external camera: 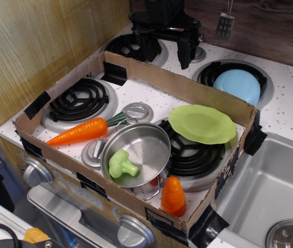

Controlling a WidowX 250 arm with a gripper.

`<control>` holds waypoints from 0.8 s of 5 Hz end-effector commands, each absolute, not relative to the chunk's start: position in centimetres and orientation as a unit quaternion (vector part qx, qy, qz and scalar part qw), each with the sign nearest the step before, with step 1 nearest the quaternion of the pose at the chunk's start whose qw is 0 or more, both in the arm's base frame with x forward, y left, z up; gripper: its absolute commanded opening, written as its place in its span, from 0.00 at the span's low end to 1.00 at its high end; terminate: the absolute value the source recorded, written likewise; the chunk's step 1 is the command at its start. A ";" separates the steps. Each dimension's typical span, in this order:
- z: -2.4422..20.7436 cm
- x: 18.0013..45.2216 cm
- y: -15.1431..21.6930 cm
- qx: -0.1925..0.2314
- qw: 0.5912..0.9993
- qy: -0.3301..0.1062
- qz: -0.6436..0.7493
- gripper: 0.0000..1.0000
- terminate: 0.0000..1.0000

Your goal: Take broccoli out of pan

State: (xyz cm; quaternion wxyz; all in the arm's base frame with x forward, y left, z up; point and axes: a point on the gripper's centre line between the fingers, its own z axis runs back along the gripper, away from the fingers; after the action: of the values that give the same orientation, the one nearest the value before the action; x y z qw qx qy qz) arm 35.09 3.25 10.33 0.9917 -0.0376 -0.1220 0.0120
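Note:
The broccoli (121,164) is small and light green. It lies inside the pan (145,142), against its front left wall. The pan is a shiny steel pot standing at the front of the toy stove, inside a cardboard surround. My black gripper (165,49) hangs at the back, above the far edge of the cardboard, well away from the pan. Its two fingers point down with a wide gap between them and hold nothing.
An orange carrot (79,132) lies left of the pan. A lime-green plate (201,123) rests on the right burner. A small orange toy (173,196) stands at the front. A light-blue bowl (237,84) sits at the back right. A sink (270,191) is at the right. The cardboard wall (182,85) rings the stove.

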 end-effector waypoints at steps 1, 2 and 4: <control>10.3 35.1 3.3 -0.038 0.992 -0.122 0.012 1.00 0.00; 11.2 31.8 2.4 0.016 0.981 -0.161 -0.110 1.00 0.00; 11.7 25.9 3.4 0.020 0.931 -0.116 -0.345 1.00 0.00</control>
State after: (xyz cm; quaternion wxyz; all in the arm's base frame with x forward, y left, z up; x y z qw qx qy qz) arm 25.03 2.51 10.41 0.9303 0.0118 -0.0960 -0.3537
